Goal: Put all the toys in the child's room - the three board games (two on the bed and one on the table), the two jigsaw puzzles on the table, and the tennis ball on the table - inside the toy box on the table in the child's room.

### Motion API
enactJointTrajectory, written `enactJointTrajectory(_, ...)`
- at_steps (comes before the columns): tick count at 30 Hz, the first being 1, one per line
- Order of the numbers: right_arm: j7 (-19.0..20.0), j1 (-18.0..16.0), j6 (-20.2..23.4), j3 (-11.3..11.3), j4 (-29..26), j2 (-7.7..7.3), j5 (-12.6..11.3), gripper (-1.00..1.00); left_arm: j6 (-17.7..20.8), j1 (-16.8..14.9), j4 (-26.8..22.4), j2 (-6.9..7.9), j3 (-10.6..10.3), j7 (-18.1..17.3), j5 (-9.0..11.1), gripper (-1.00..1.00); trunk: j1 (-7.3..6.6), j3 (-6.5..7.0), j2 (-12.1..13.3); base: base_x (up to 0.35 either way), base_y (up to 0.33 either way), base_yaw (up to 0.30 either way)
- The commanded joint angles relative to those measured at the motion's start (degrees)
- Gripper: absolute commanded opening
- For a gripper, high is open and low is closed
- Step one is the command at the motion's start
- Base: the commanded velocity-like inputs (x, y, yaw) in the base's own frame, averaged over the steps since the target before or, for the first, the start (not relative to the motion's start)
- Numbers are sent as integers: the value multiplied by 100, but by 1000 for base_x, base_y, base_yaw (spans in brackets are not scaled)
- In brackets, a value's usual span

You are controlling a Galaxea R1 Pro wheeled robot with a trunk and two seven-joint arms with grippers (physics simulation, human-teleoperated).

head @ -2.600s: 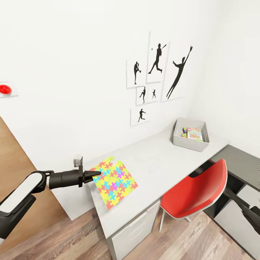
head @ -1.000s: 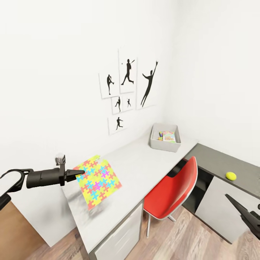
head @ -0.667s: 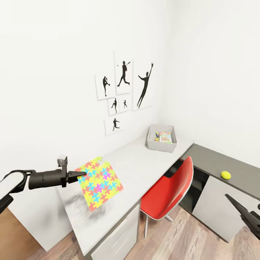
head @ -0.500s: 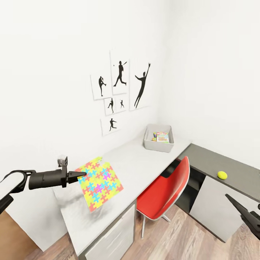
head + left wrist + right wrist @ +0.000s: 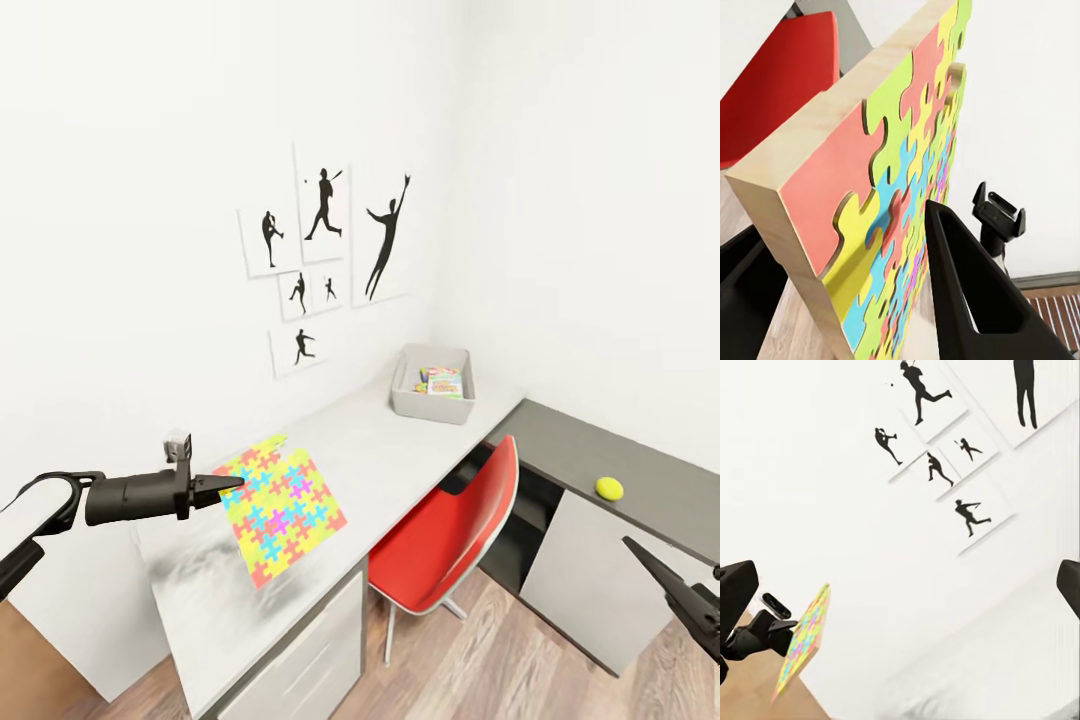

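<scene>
Aloft — one jigsaw puzzle [image 5: 281, 507], left gripper [image 5: 228, 485].

jigsaw puzzle [image 5: 280, 506] held above table [image 5: 400, 450] | tennis ball [image 5: 609, 488] on lower unit

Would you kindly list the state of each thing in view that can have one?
Left gripper: shut on the puzzle, above the table.
Puzzle: held clear of the table, tilted.
Toy box: lidless, on the table near the corner, printed game box and other colourful toys inside.
Tennis ball: resting on the lower dark end unit, outside the box.
Right gripper: open, empty.
Red chair: upright, at the table.
</scene>
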Motion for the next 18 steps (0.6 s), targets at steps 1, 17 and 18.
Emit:
enactJointTrajectory(1, -67, -4, 66, 1, -7, 0, -10, 100, 0, -11, 3, 5, -14, -54, -45, -100, 5, -13, -13, 99, -114, 0)
enactJointTrajectory(17, -2165, -113, 1656, 7, -830, -25, -50, 100, 0, -7, 3, 5, -30, -54, -54, -100, 5, -13, -13, 129, -232, 0)
enactJointTrajectory(18, -2110, -110, 1661, 0, -837, -25, -56, 100, 0, -7, 3, 5, -35, -54, -54, -100, 5, -13, -13, 136, -264, 0)
